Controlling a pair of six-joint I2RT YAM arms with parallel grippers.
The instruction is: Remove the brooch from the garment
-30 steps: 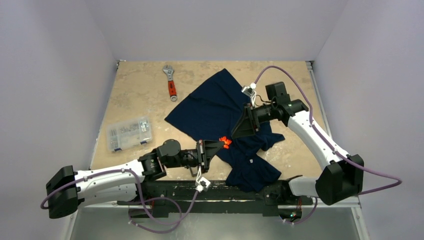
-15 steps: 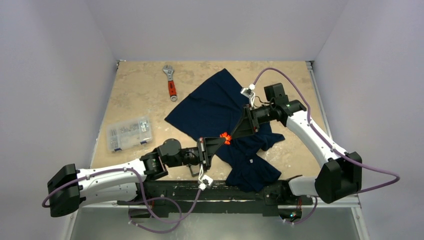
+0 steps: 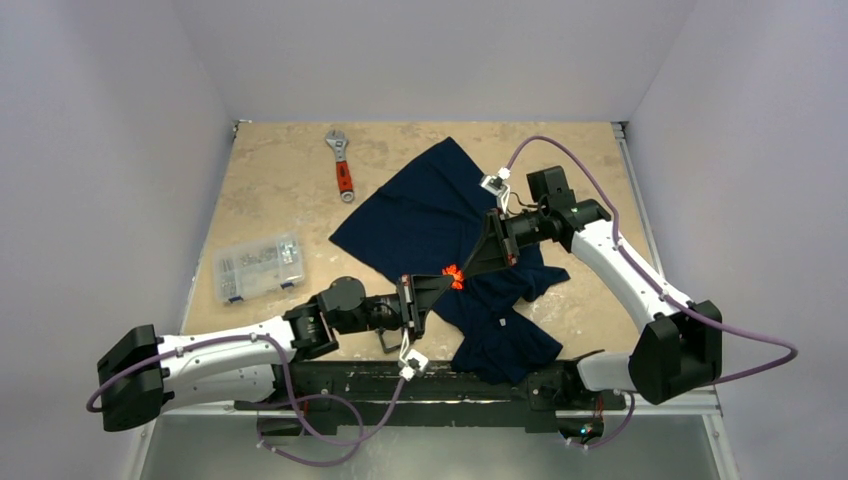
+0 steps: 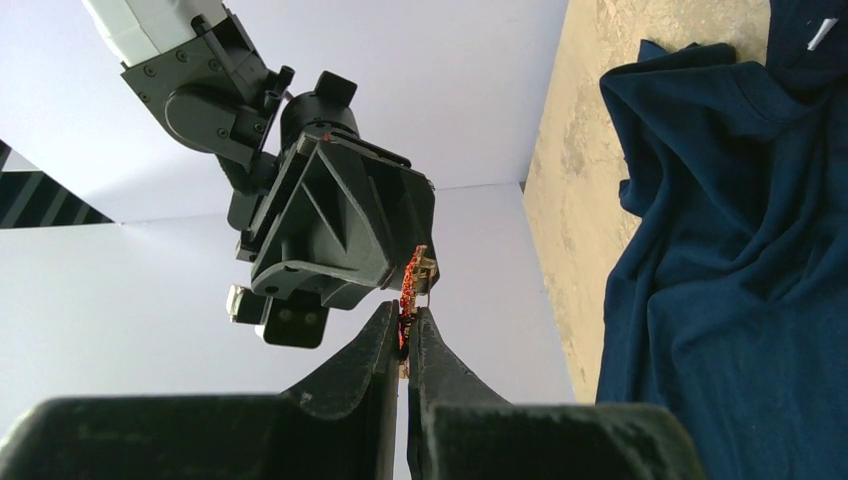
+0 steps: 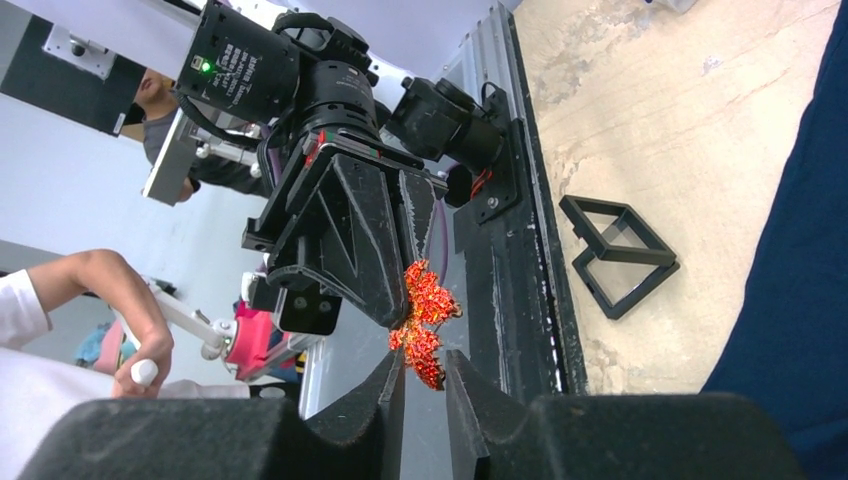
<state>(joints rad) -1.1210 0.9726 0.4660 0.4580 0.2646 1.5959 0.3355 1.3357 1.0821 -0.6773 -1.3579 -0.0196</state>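
The counter (image 3: 270,200) carries the garment (image 3: 420,210), spread out and rumpled, and I place everything else by that cloth. My two arms meet above its narrow middle, close to its left edge: my left end effector (image 4: 405,322) reaches in from the garment's near left side, and my right end effector (image 5: 424,368) from its right side. The left fingers are drawn almost together and pinch the lower end of the brooch (image 5: 425,318). The right fingers stand narrow, with one wing of the brooch between them, but I cannot tell whether they actually clamp it. The brooch hangs in the air between the two tips, lifted above the garment. Neither wrist view shows any fold of cloth clinging to it. I judge the removal itself to be done. What seems left is to settle which end effector holds it and to carry it clear of the garment.
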